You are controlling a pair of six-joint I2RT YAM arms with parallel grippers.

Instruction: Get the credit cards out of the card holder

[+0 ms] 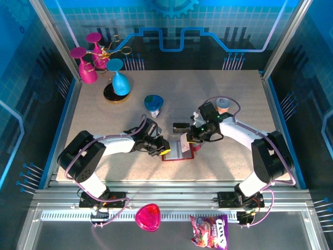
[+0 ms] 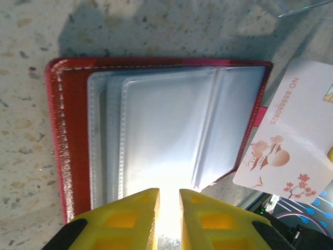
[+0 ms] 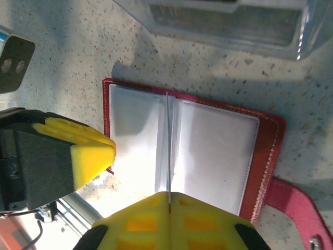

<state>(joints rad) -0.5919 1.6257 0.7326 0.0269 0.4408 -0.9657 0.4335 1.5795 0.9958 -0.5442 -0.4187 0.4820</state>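
The card holder lies open on the table, dark red with pale clear pockets and a red snap tab. My right gripper is shut on a credit card, seen edge-on as a thin line above the holder's middle fold. In the left wrist view that card shows a white face with pink blossoms, lifted by the holder's right edge. My left gripper rests at the holder's edge with a narrow gap between its yellow fingers and nothing gripped.
A clear plastic box lies just beyond the holder. Farther back stand a blue cone cup, a small cup and pink and blue goblets. A pink heart dish and a snack bag sit on the front ledge.
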